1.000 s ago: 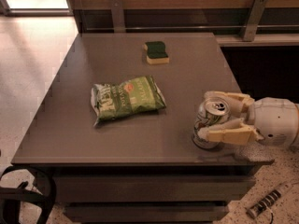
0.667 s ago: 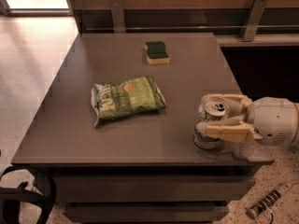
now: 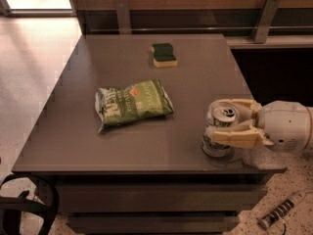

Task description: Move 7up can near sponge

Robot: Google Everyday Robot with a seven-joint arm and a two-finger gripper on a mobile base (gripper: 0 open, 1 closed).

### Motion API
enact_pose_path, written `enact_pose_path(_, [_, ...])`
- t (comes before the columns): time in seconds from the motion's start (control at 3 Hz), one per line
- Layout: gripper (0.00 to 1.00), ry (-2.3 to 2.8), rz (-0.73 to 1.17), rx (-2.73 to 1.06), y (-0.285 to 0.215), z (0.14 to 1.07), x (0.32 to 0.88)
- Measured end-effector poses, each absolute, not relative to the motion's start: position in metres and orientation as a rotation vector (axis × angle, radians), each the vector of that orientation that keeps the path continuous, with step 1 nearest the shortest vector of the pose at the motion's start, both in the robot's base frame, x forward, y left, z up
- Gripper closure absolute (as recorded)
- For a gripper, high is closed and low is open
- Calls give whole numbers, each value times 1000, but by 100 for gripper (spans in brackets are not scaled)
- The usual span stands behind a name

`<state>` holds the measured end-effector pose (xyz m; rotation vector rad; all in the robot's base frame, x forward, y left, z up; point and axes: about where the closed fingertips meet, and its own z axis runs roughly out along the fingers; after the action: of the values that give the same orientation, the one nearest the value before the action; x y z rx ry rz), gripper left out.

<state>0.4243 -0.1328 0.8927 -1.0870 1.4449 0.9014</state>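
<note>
At table [image 3: 98, 146] front-right corner, gripper [image 3: 210, 123] fingers [image 3: 234, 137] clamped round upright 7up can [image 3: 221, 117]; sponge [image 3: 164, 55] well apart, toward back.

7up can [image 3: 222, 116] in pincer [image 3: 213, 123], sponge [image 3: 164, 55] apart

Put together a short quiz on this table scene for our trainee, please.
1. True or false: the claw, at the table's near right corner, is shut on the 7up can.
2. Where is the sponge? A) near the table's far edge B) beside the can C) on the floor
3. Fill in: the flat green ___ lies left of the can.
Key: 1 true; 2 A; 3 crisp bag.
</note>
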Motion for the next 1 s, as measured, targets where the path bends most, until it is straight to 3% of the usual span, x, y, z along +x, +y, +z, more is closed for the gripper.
enact_pose_path(0.67, [100,1490,901,-997,-150,917,449])
enact_pose_path(1.0, [100,1570,863,-857,-191,954,518])
